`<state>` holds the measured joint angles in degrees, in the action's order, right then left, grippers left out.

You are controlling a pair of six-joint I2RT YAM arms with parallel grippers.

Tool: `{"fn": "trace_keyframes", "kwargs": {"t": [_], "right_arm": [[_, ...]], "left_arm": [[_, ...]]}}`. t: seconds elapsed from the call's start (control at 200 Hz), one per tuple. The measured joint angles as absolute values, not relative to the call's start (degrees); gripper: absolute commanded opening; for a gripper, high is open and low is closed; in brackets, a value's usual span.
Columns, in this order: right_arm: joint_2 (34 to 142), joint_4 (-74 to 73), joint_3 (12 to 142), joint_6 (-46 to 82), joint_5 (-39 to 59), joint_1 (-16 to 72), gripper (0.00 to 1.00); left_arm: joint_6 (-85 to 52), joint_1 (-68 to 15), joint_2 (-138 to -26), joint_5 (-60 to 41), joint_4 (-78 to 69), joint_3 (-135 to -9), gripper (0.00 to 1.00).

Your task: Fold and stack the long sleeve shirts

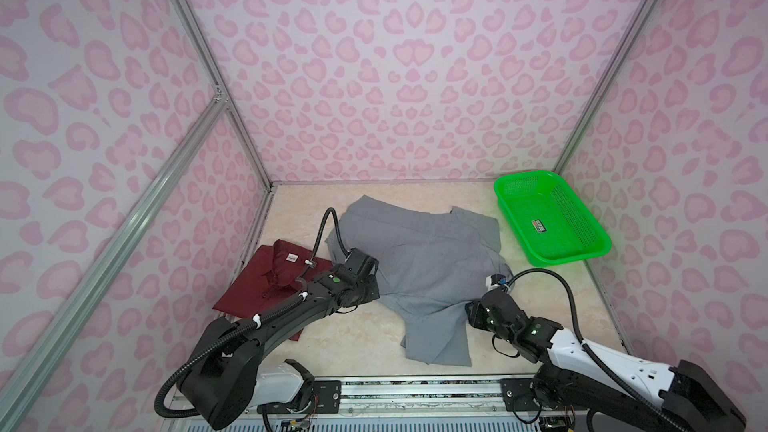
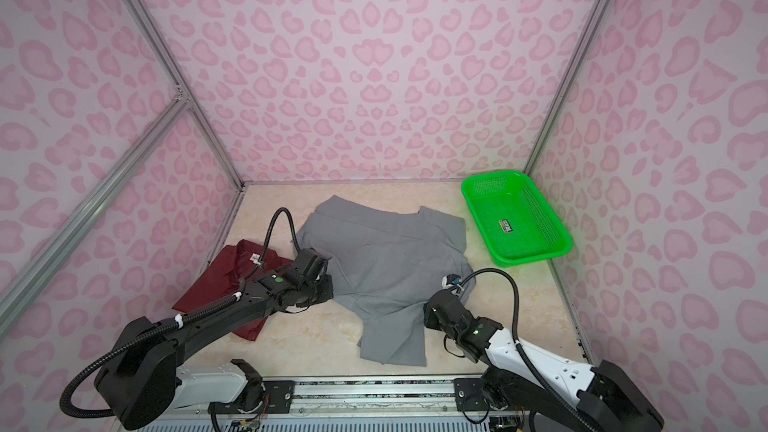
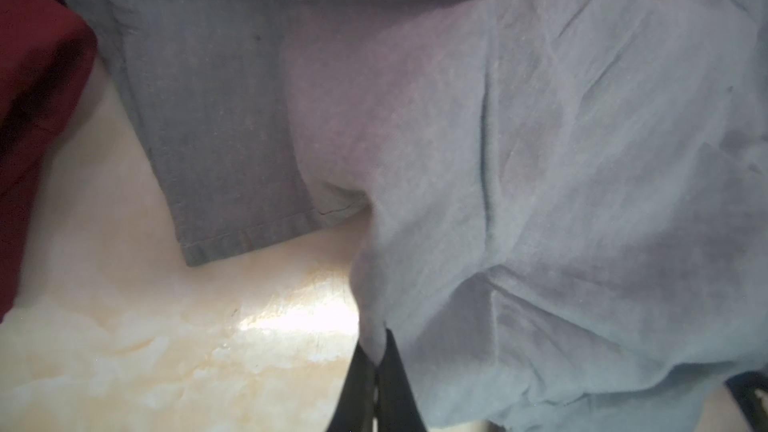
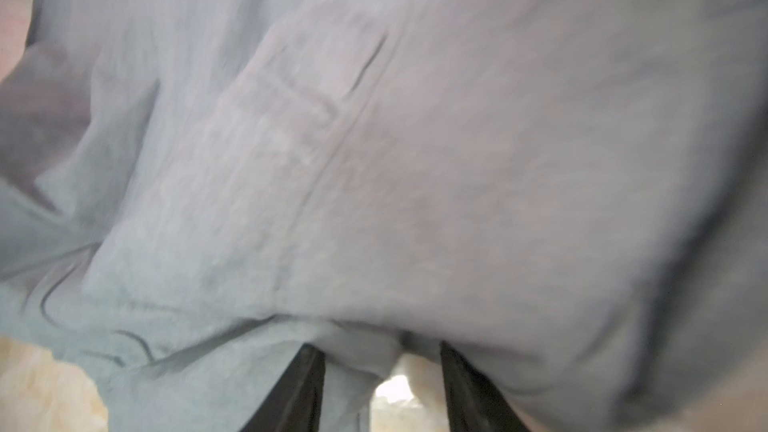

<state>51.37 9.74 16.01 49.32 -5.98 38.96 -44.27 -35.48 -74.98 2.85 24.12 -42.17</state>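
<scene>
Two shirts on the table (image 1: pixel 353 338) — grey shirt (image 1: pixel 419 259) spread and crumpled at centre, maroon shirt (image 1: pixel 266 280) folded flat, collar up, just beside it at 8 o'clock. Left gripper (image 3: pixel 376 351) sits at the grey shirt's 8 o'clock edge, with its jaws almost together and a point of grey cloth pinched between the tips. Right gripper (image 4: pixel 377 347) is at the shirt's 4 o'clock edge, jaws about half apart. Grey cloth is draped over the tips with a fold sagging between them — table shows through the gap, view blurred, no firm hold seen. Green basket (image 1: pixel 569 257) at 2 o'clock, just beside the grey shirt.
</scene>
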Motion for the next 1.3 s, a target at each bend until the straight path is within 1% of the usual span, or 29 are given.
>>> {"fn": "trace_keyframes", "kwargs": {"t": [0.01, 0.025, 0.085, 0.125, 0.19, 0.195, 0.215, 0.31, 0.496, 0.601, 0.646, 0.741, 0.826, 0.881, 0.931, 0.961, 0.976, 1.041, 1.087, 1.127, 1.237, 1.302], "right_arm": [[51.07, 9.98, 16.03, 49.04, -5.85, 38.54, 0.48], [50.06, 10.85, 16.10, 48.25, -5.15, 37.01, 0.48], [46.83, 13.91, 16.71, 45.32, -2.98, 32.45, 0.48], [45.28, 15.64, 17.41, 43.59, -2.44, 30.06, 0.48], [43.03, 17.61, 18.22, 41.32, -0.34, 27.53, 0.50], [42.92, 17.67, 18.24, 41.21, -0.19, 27.44, 0.50], [42.24, 18.20, 18.37, 40.71, 0.54, 27.07, 0.50], [39.88, 20.75, 19.40, 38.70, 3.73, 26.50, 0.51], [38.11, 22.57, 21.43, 36.34, 9.15, 26.55, 0.51], [36.95, 23.90, 23.88, 35.51, 10.11, 27.24, 0.51], [36.53, 24.10, 24.73, 35.33, 10.22, 27.70, 0.51], [36.21, 24.97, 26.13, 35.24, 10.52, 28.95, 0.51], [36.18, 26.52, 27.57, 34.96, 10.48, 30.55, 0.51], [35.90, 27.42, 28.71, 34.87, 10.28, 31.62, 0.51], [35.57, 28.05, 29.91, 34.70, 9.74, 32.75, 0.51], [35.42, 28.36, 30.46, 34.65, 9.32, 33.28, 0.51], [35.38, 28.53, 30.63, 34.61, 9.13, 33.47, 0.52], [35.27, 29.65, 31.64, 34.44, 8.99, 34.48, 0.52], [35.24, 30.02, 32.18, 34.44, 8.93, 35.09, 0.53], [35.22, 30.52, 32.73, 34.44, 8.14, 35.88, 0.53], [35.00, 32.12, 33.76, 34.35, 6.79, 38.59, 0.53], [35.03, 32.99, 34.06, 34.35, 5.50, 40.29, 0.53]], "left_arm": [[-44.27, -35.48, -74.98, 2.85, 24.12, -42.17, 0.35], [-44.31, -35.51, -74.98, 2.85, 24.10, -42.17, 0.41], [-44.29, -35.59, -74.87, 2.94, 24.14, -42.17, 0.53], [-44.29, -35.57, -74.35, 3.22, 24.38, -42.17, 0.69], [-43.70, -35.57, -72.69, 4.29, 24.71, -42.02, 0.99], [-43.70, -35.57, -72.55, 4.38, 24.71, -42.00, 0.99], [-43.70, -35.57, -71.90, 4.89, 24.77, -41.82, 0.97], [-43.81, -35.24, -70.13, 6.85, 25.47, -40.58, 0.97], [-43.00, -33.26, -70.61, 10.13, 26.39, -38.70, 1.00], [-42.19, -31.90, -73.69, 11.51, 25.67, -38.76, 0.90], [-41.78, -31.62, -75.48, 11.94, 25.63, -39.11, 0.82], [-41.01, -31.11, -79.20, 12.27, 25.41, -41.15, 0.70], [-40.53, -30.70, -82.06, 12.53, 23.97, -42.46, 0.65], [-40.49, -30.35, -83.64, 12.86, 23.51, -42.74, 0.55], [-40.47, -29.98, -84.84, 13.17, 23.07, -42.76, 0.50], [-40.40, -29.87, -85.62, 13.41, 22.85, -42.76, 0.44], [-40.40, -29.76, -86.00, 13.50, 22.74, -42.81, 0.43], [-40.34, -29.50, -87.55, 13.69, 22.46, -43.00, 0.42], [-40.27, -29.47, -88.31, 14.04, 22.28, -43.11, 0.43], [-40.29, -29.47, -88.75, 14.59, 22.00, -43.29, 0.47], [-40.36, -29.52, -89.27, 15.33, 20.64, -43.29, 0.61], [-40.47, -29.50, -89.49, 16.01, 20.18, -43.29, 0.65]]}}
